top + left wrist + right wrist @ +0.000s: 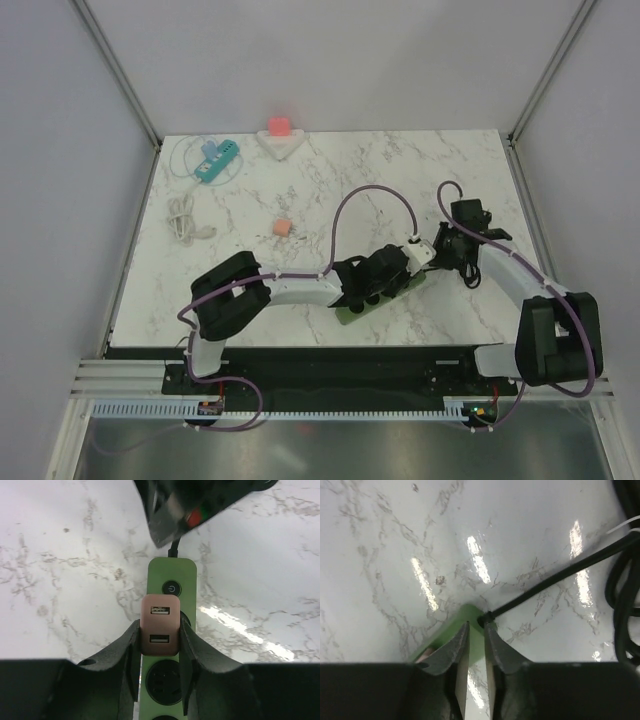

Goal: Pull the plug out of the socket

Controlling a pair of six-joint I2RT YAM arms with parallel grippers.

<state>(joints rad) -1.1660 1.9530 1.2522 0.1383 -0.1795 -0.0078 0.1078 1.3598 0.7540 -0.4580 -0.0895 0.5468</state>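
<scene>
A green power strip (171,572) lies on the marble table, its black cord (555,582) running off its far end. A pink USB plug (160,611) sits in one of its sockets. My left gripper (160,627) is shut on the plug, one finger on each side. My right gripper (477,627) has its jaws almost together, tips down on the cord end of the strip (470,611). In the top view both grippers meet over the strip (356,314) at the front centre, the left (385,275) and the right (440,250).
A teal power strip (216,160) with a white cable lies at the back left. A coiled white cable (185,218) lies on the left. A small pink cube (283,227) sits mid-table. A pink block on a white holder (281,130) is at the back edge.
</scene>
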